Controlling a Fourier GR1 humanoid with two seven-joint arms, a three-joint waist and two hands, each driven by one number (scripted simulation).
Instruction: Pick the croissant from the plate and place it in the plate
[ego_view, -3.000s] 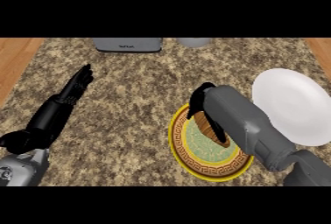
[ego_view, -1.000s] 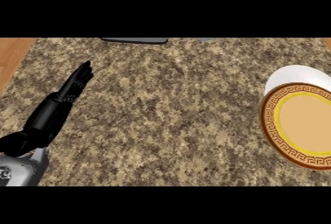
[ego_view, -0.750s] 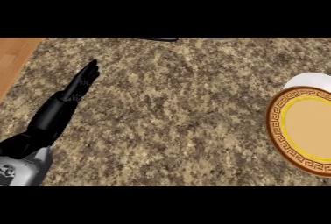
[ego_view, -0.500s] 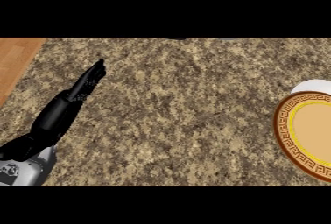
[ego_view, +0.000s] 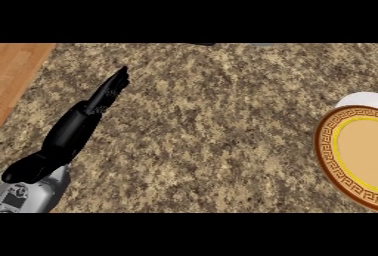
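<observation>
Much of the scene is cut off. The patterned plate, brown-rimmed with a yellow ring and a tan middle, runs out past the right edge, so only its left part shows; it is upside down, its inside hidden. Behind it, at the upper right, a sliver of a white plate peeks out, mostly hidden by the patterned one and by the edge, and its contents cannot be made out. The croissant appears nowhere in view, and the right hand does not show either. At the top edge a small dark shape and a pale one beside it are too clipped to identify.

The left hand lies over the speckled stone worktop at the left, its fingers straight and together, pointing up and to the right, holding nothing. Its black wrist and grey forearm come in from the lower left corner. A strip of wood surface shows at the upper left beyond the worktop.
</observation>
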